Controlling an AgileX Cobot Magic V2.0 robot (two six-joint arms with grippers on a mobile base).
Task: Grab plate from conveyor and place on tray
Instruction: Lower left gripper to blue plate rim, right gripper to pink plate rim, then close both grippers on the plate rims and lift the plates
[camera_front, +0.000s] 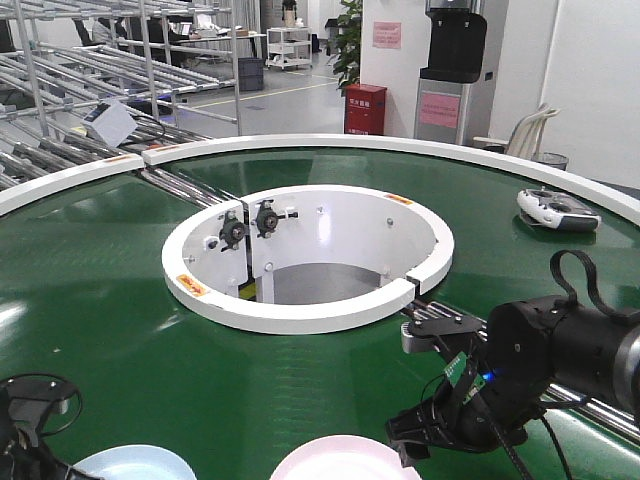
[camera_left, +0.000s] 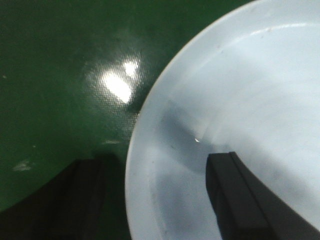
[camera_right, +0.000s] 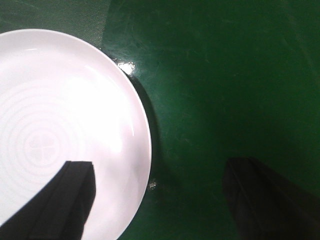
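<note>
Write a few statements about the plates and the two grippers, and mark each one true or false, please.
1. Two plates lie on the conveyor. True: a light blue plate and a pale pink plate.
2. The left gripper is shut on the light blue plate. False: it is open, with one finger over the plate and the other over the belt.
3. The right gripper is open astride the pale pink plate's rim. True.
4. A plate lies in the central hole. False: no plate shows there.
5. A grey controller lies on the belt. True.
</note>
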